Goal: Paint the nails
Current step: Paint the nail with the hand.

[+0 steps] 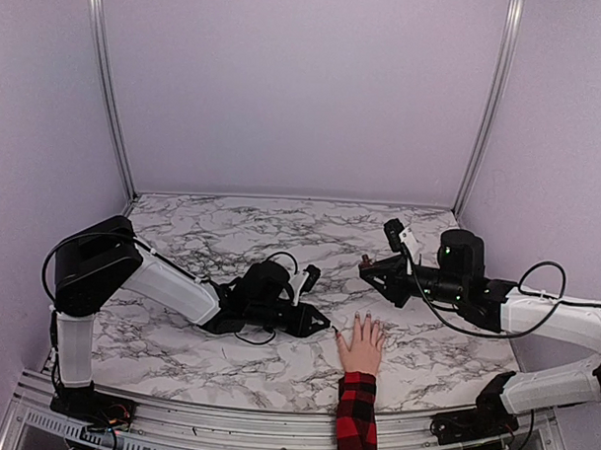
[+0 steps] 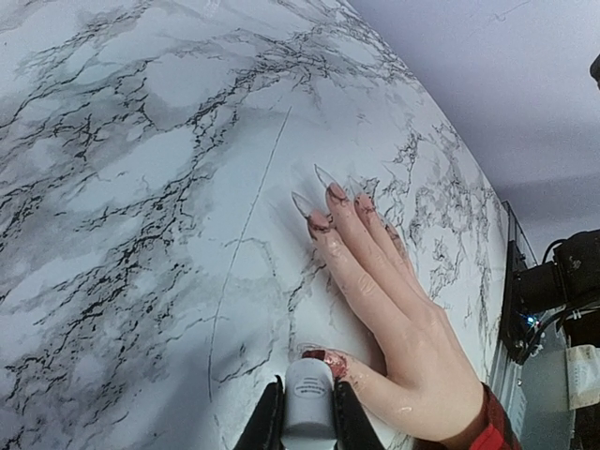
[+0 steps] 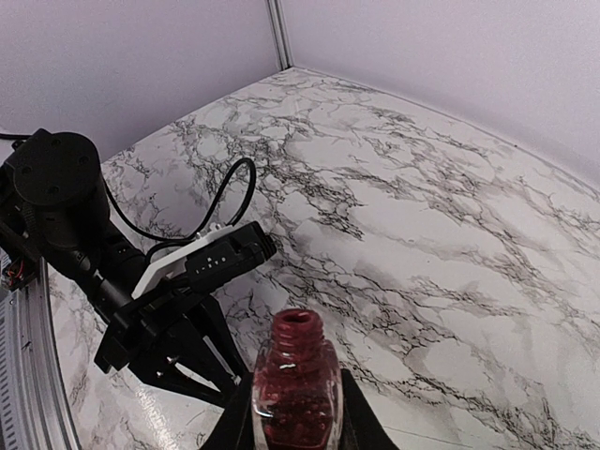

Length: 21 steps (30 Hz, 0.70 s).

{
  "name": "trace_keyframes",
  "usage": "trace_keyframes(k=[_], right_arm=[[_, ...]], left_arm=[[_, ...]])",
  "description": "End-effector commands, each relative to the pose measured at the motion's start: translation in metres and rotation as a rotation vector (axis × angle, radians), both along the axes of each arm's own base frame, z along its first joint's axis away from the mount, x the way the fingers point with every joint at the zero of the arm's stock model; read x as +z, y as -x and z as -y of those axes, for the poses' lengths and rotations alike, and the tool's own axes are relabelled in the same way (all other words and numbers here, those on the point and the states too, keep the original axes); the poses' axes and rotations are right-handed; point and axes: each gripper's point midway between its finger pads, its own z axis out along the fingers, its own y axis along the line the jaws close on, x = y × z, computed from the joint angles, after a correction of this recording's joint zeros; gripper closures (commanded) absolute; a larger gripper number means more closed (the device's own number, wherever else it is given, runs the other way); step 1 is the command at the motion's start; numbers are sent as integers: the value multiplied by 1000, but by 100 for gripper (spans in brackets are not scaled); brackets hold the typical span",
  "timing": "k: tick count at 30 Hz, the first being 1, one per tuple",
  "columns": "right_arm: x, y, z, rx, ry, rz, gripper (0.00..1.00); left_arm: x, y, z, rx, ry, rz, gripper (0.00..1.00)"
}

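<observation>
While your left arm (image 1: 131, 273) lies low across the marble-patterned desk (image 1: 212, 227), your left pincer (image 1: 322, 326) sits just beside the thumb side of the hand (image 1: 361, 344). On your left wrist camera, that pincer's black fingers (image 2: 272, 417) are clamped on a pale grey cap (image 2: 309, 398). The cap's far end meets the thumb nail (image 2: 326, 357), which is wet and smeared dark red. Whatever lies under the cap is hidden from you.

Moving right, you find the hand flat on the desk, palm down, close to the near edge and between your two arms. Its fingers point toward the back wall and its red-and-black plaid sleeve (image 1: 356, 424) runs off the bottom of the overhead picture. The nails (image 2: 319, 221) are at the fingertips. Three of them show on the left wrist camera as long, pointed, clear tips with dark reddish polish nearer the finger, and they rest on or just over the marble. From above they are only tiny dark specks.

Farther right, your right pincer (image 1: 370, 270) hangs beyond the fingertips and apart from them. It is closed tight on a small bottle (image 3: 298, 384) of dark red, glittery polish. You see the bottle upright on the right wrist camera, with its neck open and uncapped.
</observation>
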Motion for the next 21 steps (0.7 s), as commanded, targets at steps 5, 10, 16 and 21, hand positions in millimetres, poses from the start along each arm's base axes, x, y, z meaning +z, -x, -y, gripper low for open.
trace_keyframes(k=[5, 10, 16, 21], right_arm=[[10, -6, 0, -13, -18, 39, 100], [10, -5, 0, -10, -18, 39, 100], [11, -5, 0, -7, -20, 39, 100], [12, -4, -1, -3, -23, 42, 100]], left_arm=[[-4, -7, 2, 6, -14, 2, 100], [2, -8, -1, 10, -8, 12, 100], [9, -7, -8, 24, -9, 29, 100], [15, 0, -13, 9, -10, 49, 100]])
